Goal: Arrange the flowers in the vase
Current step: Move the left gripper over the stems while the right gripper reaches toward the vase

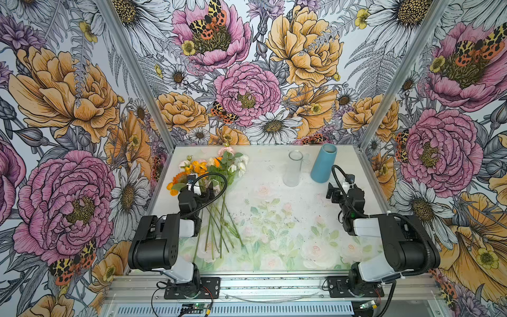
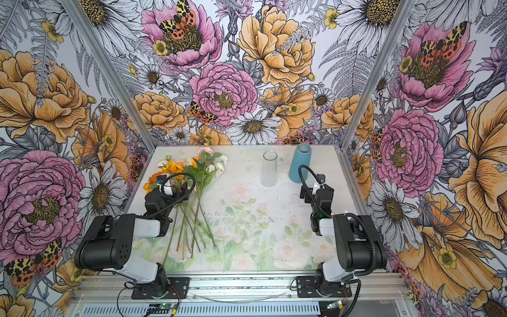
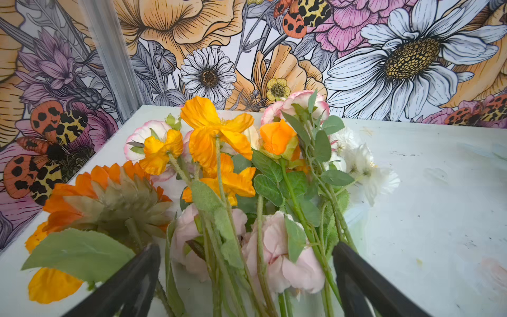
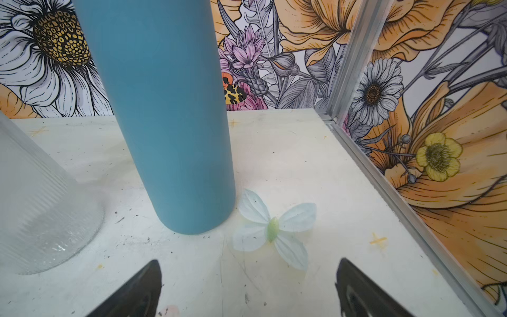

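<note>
- So, the flowers (image 1: 219, 170) lie in a loose bunch on the table (image 1: 274, 164), left side near the back; blooms point toward the back wall, cut ends toward the front; none is in a vase yet
- The left pincer (image 3: 247, 248) is spread wide and sits low over the bunch, its fingers (image 3: 131, 280) either side of several stems (image 3: 222, 263); nothing is gripped
- The right pincer (image 4: 248, 263) is wide too and empty, pointed at the foot of the blue vase (image 4: 170, 123); the glass vase (image 1: 293, 170) stands just beside that one; both are upright and well apart from the flowers
- Two vases, and I can't tell which one the task means; my guess is blue, since the right arm lines up on it
- Risk one: closing here probably grabs a clump rather than one stem; the stems cross each other, so extras may drag along or drop halfway
- Risk two: leaves and soft pink blooms sit between the fingers; a squeeze on those instead of a stem could slip
- Risk three: both vases are tall with small mouths; a long floppy stem poked in off-centre could tip one into the other unless the right pincer steadies it
- The pale petal shape at the blue vase's foot is just printed on the table; it can't get pinched along with the vase
</note>
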Tool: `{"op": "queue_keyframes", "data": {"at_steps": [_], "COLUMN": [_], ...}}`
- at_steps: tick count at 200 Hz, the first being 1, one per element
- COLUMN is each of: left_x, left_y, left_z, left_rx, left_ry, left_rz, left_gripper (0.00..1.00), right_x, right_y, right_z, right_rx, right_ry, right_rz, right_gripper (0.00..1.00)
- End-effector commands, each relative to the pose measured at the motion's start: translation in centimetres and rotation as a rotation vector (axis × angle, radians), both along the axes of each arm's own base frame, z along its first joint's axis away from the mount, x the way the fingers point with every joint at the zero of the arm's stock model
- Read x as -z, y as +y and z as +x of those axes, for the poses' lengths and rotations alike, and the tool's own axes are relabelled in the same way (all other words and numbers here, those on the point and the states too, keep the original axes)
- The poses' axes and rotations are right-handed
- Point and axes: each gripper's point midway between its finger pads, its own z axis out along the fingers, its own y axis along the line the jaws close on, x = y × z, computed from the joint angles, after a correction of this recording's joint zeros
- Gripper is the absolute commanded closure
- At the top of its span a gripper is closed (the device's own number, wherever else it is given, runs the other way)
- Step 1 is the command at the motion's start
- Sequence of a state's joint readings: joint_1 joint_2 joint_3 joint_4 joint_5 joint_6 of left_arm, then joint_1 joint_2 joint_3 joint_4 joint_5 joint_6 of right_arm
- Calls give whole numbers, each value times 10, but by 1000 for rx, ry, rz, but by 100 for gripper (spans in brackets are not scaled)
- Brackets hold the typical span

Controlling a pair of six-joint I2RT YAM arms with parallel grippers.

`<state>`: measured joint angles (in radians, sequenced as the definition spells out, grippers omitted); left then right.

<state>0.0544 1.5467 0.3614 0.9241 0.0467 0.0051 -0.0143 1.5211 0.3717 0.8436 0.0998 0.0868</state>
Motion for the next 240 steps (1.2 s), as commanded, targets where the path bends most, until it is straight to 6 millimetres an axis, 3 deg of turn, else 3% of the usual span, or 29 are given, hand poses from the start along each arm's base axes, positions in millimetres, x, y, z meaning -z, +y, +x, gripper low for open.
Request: {"op": "queue_keyframes", "data": {"at_steps": [1, 152, 183, 197, 217, 240], "left_x": [-8, -10, -42, -58, -73, -83], "left_y": [1, 2, 3, 3, -22, -73], "left_z": [6, 4, -13, -22, -29, -40], "left_rx": [-19, -11, -68, -185, -207, -99], "left_ry": [-23, -33, -92, -73, 33, 88], "left_rz": [2, -8, 21, 83, 65, -14], "left_gripper": [1, 1, 1, 1, 2, 1], "right_x": [-8, -10, -28, -39, -50, -62], "right_y": [0, 3, 7, 14, 26, 54], "right_z": [8, 5, -12, -18, -21, -32], "right_rx": [-8, -23, -15, -17, -53, -148], "right_ry": [-28, -48, -124, -127, -56, -9], "right_rz": [-6, -9, -41, -68, -20, -16], "right_gripper": [1, 2, 3, 3, 6, 4]}}
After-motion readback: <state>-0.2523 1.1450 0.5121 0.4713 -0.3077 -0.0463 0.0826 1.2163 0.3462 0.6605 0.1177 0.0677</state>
